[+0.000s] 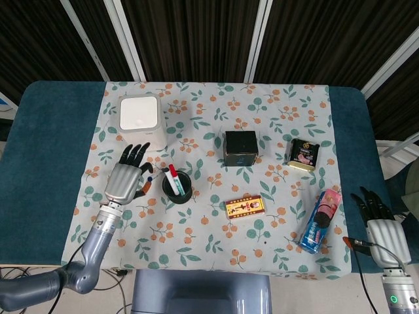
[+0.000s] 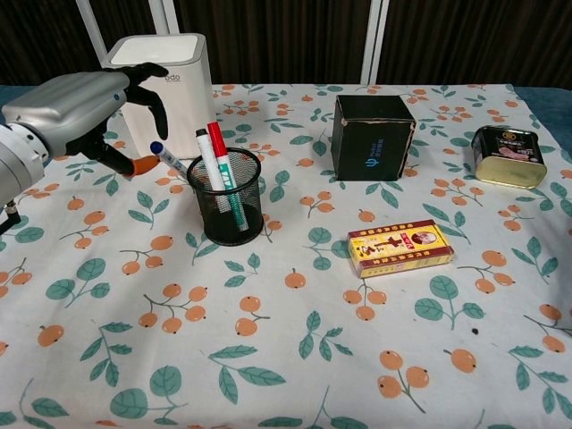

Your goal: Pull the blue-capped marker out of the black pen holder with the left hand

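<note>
Here, the blue-capped marker point(image 2: 166, 156) is a thin white pen with a small blue cap on its far left end. It lies slanted, with the blue end up and to the left, and its other end points down toward the rim of the black pen holder point(image 2: 227, 198). It sits just left of the holder, outside the mesh cup as far as the chest view shows.

The left hand point(image 2: 79, 109) is right beside it. The thumb, with its orange tip, reaches under the blue end, and a dark finger point(image 2: 157, 96) curls down over it from above. The cap looks pinched between them, but the spot where they touch is small, so this is not sure. The other fingers are spread a little in the head view.

The holder is a round black mesh cup on the flowery cloth point(image 2: 295, 340). A red-capped marker point(image 2: 218, 150) and a black-capped white marker stand inside it, leaning left.

A white box point(image 2: 166, 79) stands just behind the left hand.

The right hand point(image 1: 381, 226) is far away at the near right edge of the table, fingers straight and a bit apart, holding nothing.
</note>
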{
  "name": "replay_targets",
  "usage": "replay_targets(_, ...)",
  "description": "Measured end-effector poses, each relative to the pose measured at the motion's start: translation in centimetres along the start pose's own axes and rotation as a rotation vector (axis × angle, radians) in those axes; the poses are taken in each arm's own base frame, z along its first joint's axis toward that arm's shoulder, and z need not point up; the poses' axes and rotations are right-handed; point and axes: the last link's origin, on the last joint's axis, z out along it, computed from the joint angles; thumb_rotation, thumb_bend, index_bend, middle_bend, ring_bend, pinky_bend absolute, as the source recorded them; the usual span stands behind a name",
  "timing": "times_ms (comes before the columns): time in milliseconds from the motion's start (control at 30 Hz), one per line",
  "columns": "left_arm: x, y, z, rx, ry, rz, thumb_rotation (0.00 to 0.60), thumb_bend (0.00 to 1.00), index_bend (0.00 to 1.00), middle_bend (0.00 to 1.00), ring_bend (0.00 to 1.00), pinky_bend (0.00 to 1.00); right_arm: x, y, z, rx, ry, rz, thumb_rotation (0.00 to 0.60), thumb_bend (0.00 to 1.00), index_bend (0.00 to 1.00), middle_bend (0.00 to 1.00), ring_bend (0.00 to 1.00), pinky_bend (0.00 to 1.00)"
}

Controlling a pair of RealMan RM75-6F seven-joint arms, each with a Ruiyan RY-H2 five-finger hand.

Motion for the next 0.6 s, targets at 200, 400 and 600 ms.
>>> replay_targets(200, 0.3, 0.8, -0.5, -0.020, -0.005, 0.036, 0.600, 0.15, 0.30, 0.00, 0.00, 0.00, 0.1, 0.0, 0.0, 0.000, 0.002, 0.001, 0.600, 0.16, 0.14, 0.00, 0.02, 0.21)
replay_targets(400, 1.4, 1.3, -1.1, -0.038, 0.011, 0.013, 0.600, 0.14, 0.25, 0.00, 0.00, 0.00, 0.1, 0.1, 0.1, -0.003, 0.003, 0.002, 0.600, 0.16, 0.14, 0.00, 0.02, 0.21)
replay_targets(600, 3.7, 1.3, -2.4, -0.055, 0.045, -0.005, 0.600, 0.14, 0.24, 0.00, 0.00, 0.00, 0.0, 0.0, 0.0, -0.003, 0.003, -0.001, 0.600, 0.16, 0.14, 0.00, 0.02, 0.21)
